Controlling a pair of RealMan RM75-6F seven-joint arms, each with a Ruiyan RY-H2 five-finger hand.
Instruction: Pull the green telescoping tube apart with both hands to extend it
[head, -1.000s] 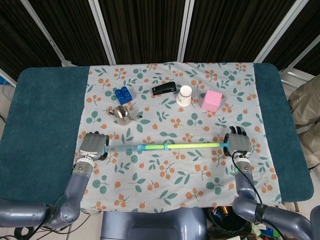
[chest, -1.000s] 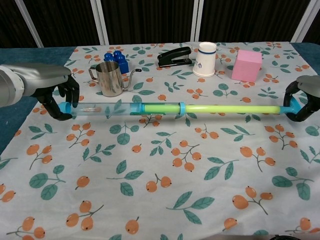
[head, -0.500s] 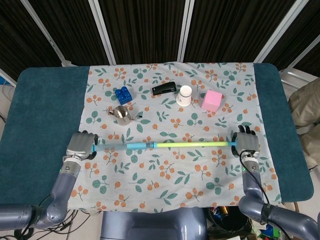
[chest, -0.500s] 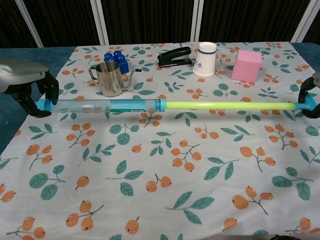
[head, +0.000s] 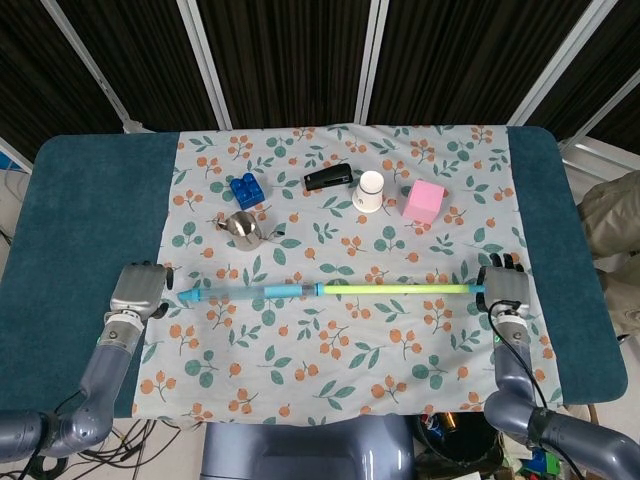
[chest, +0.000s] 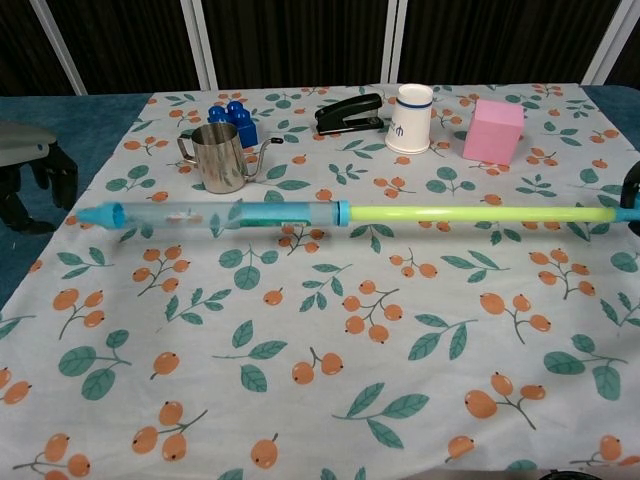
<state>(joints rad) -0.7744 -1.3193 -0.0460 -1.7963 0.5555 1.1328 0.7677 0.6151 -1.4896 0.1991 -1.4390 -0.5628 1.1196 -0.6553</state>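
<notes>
The green telescoping tube (head: 380, 289) lies drawn out long across the flowered cloth, with a clear blue section on the left and a thin yellow-green section (chest: 480, 213) on the right. My right hand (head: 505, 290) grips its blue right end, and the chest view shows only a sliver of that hand (chest: 632, 198) at the frame edge. My left hand (head: 138, 290) is off the tube, a short gap left of the tube's pointed blue tip (chest: 88, 215). In the chest view the left hand (chest: 30, 175) holds nothing, its fingers apart from the thumb.
Behind the tube stand a steel pitcher (chest: 220, 158), a blue toy brick (chest: 232, 120), a black stapler (chest: 350, 113), a white paper cup (chest: 412, 118) and a pink cube (chest: 493, 130). Dark teal table surface (head: 80, 220) flanks the cloth on both sides.
Both hands moved outward and the tube grew longer. The left hand then let go of the left end and drew further left, while the tube shifted right with the right hand.
</notes>
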